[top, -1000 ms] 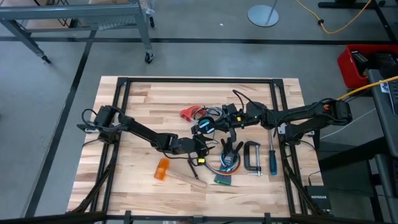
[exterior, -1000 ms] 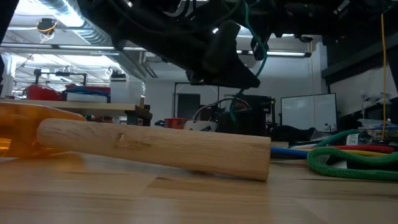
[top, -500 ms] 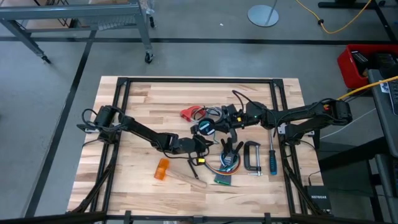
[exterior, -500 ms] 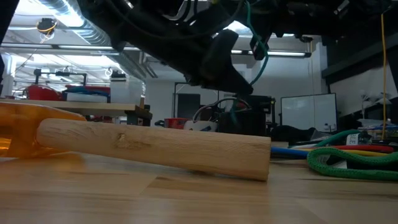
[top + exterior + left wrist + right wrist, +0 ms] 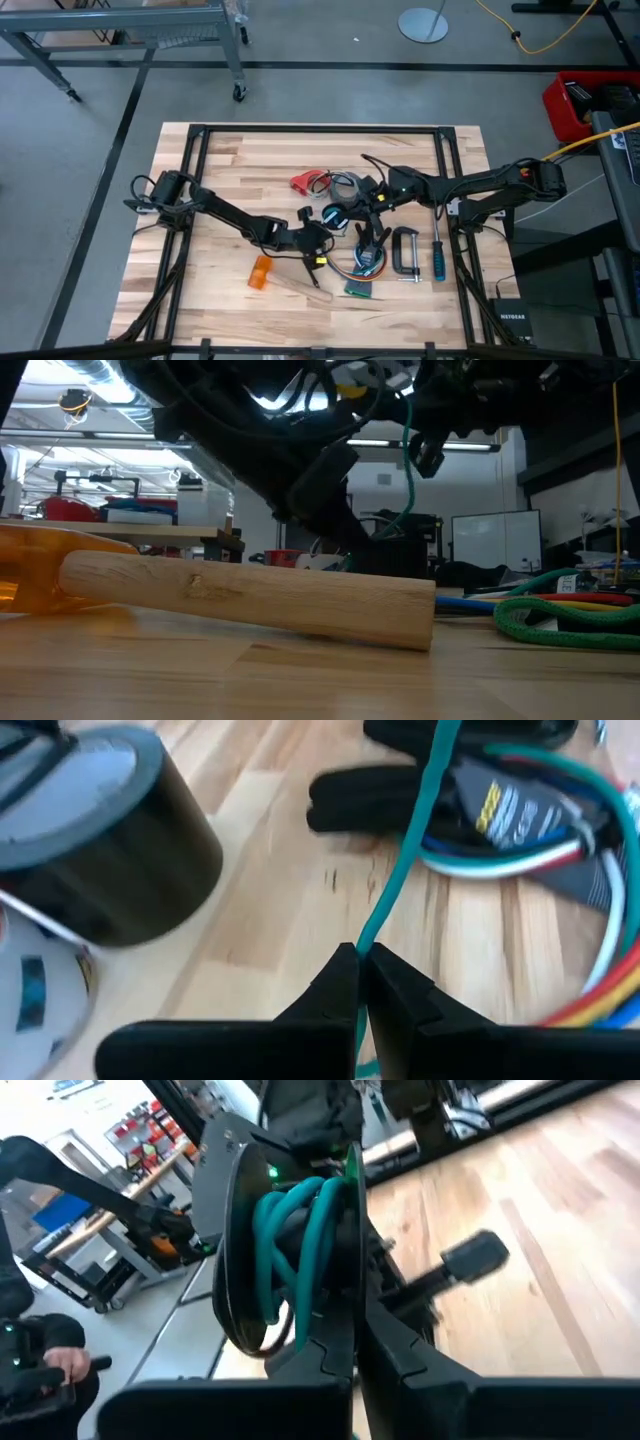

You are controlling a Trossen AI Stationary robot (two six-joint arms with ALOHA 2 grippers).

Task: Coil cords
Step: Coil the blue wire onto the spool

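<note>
A teal cord (image 5: pixel 400 870) runs from my left gripper (image 5: pixel 362 952), which is shut on it, to a black spool (image 5: pixel 290 1250) wound with several teal turns. My right gripper (image 5: pixel 358 1342) is shut on that spool above the table's middle. In the high view my left gripper (image 5: pixel 320 240) is just near-left of my right gripper (image 5: pixel 368 198). In the low view the teal cord (image 5: pixel 405 470) hangs between them. Another dark cord, ending in a red plastic piece (image 5: pixel 303 181), lies looped on the wood farther back. My left gripper pinches a single strand of the teal cord (image 5: pixel 368 935) between its two fingertips, coming slanting down from the table's left. The strand leaves the tips straight ahead, rising clear of the wood. My right gripper pinches the edge of one spool flange (image 5: pixel 348 1320) between its fingers, about level, from the table's right. The spool stands on edge, lifted clear of the table.
A dark tape roll with a grey top (image 5: pixel 100 850) stands beside my left gripper. A strapped bundle of coloured cables (image 5: pixel 362 262), a C-clamp (image 5: pixel 405 252) and a blue-handled screwdriver (image 5: pixel 438 255) lie near right. An orange mallet with a wooden handle (image 5: pixel 250 595) lies near the front.
My left gripper has shut on the teal cord, tipped downward and sunk a little toward the table's near left. My right gripper has tipped down with the spool, and the cord between them now hangs straighter.
</note>
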